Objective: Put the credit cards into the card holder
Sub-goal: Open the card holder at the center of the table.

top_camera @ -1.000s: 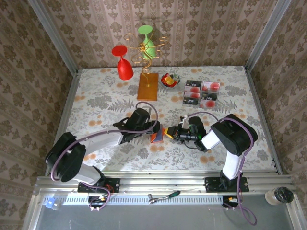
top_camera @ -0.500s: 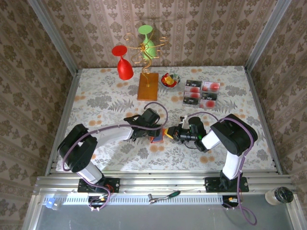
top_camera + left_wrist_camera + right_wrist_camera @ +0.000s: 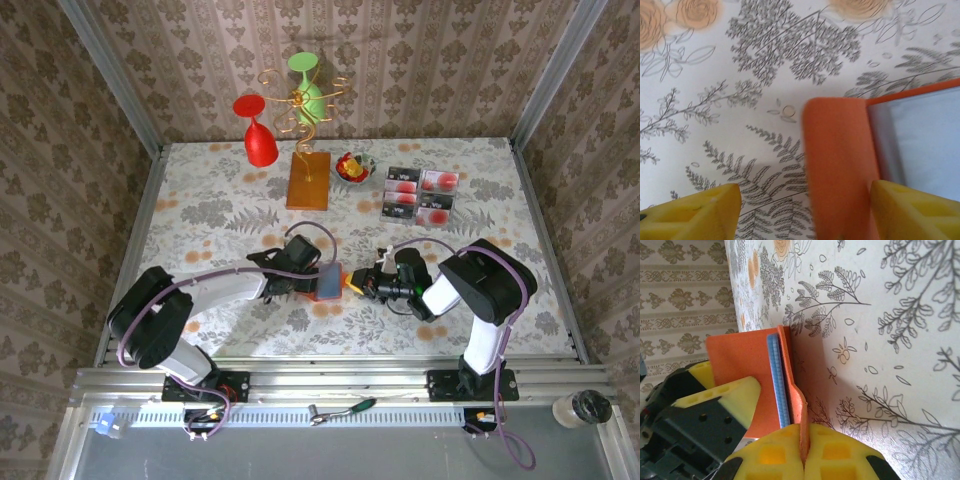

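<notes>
Both arms reach in from the near edge and meet at the middle of the table [image 3: 200, 215]. The card holder [image 3: 329, 283] is there, lying open on the flowered cloth between the two grippers.

The right gripper [image 3: 353, 283] comes from the right and is clenched on the holder. In the right wrist view its yellow fingers [image 3: 840, 460] pinch one orange flap of the card holder [image 3: 730, 357]. That flap is bent away from the blue inner panel.

The left gripper [image 3: 317, 276] comes from the left with its jaws released and spread wide. In the left wrist view the orange cover of the card holder [image 3: 835, 165] rises between the yellow fingertips [image 3: 690, 215]. The grey-blue inner panel lies to the right of the cover. The left fingertip hangs over bare cloth, apart from the cover. Whether the right fingertip touches the panel I cannot tell.

Farther back and to the right, well apart from the holder, the four credit cards [image 3: 437, 210] lie flat in a two-by-two block, the dark pair on its left and the pinkish pair on its right. Just left of them is a small bowl [image 3: 354, 167] of red and yellow pieces. Left of the bowl an orange-brown block [image 3: 308, 180] carries a gold wire stand [image 3: 300, 105], which holds a red glass [image 3: 258, 140] and a green glass [image 3: 308, 85].
</notes>
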### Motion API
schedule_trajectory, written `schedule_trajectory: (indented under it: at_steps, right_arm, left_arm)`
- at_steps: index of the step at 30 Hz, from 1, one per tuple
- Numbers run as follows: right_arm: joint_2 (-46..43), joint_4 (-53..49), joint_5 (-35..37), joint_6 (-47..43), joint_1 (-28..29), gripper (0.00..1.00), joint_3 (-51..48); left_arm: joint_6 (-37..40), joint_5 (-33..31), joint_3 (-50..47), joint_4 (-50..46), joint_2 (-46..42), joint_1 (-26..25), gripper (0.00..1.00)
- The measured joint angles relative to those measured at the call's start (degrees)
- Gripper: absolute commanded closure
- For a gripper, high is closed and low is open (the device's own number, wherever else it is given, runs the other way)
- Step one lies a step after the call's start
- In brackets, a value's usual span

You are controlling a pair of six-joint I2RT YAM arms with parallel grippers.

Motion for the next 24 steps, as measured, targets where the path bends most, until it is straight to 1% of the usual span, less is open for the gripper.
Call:
schedule_trajectory:
  at_steps: [8,18,21,24]
  right_arm:
    - [0.0,0.2,1.0,0.0,0.4,1.0,-0.5]
    - [-0.1,-0.3,1.3,0.0,0.4,1.0,-0.5]
    - [-1.1,-2.1,1.4,-0.1,0.4,0.88,-0.5]
    - [-3.6,-5.1,1.5,-1.2,0.4,0.69,-0.4]
  left_arm:
    - [-1.2,-0.8,-3.4,2.0,0.0,0.1,0.31]
    - [-1.2,-1.6,-4.0,3.5,1.2,0.1,0.31]
    - [-1.2,-1.7,-4.2,3.8,1.2,0.1,0.31]
    - [-1.1,-1.7,-4.2,3.8,1.2,0.1,0.31]
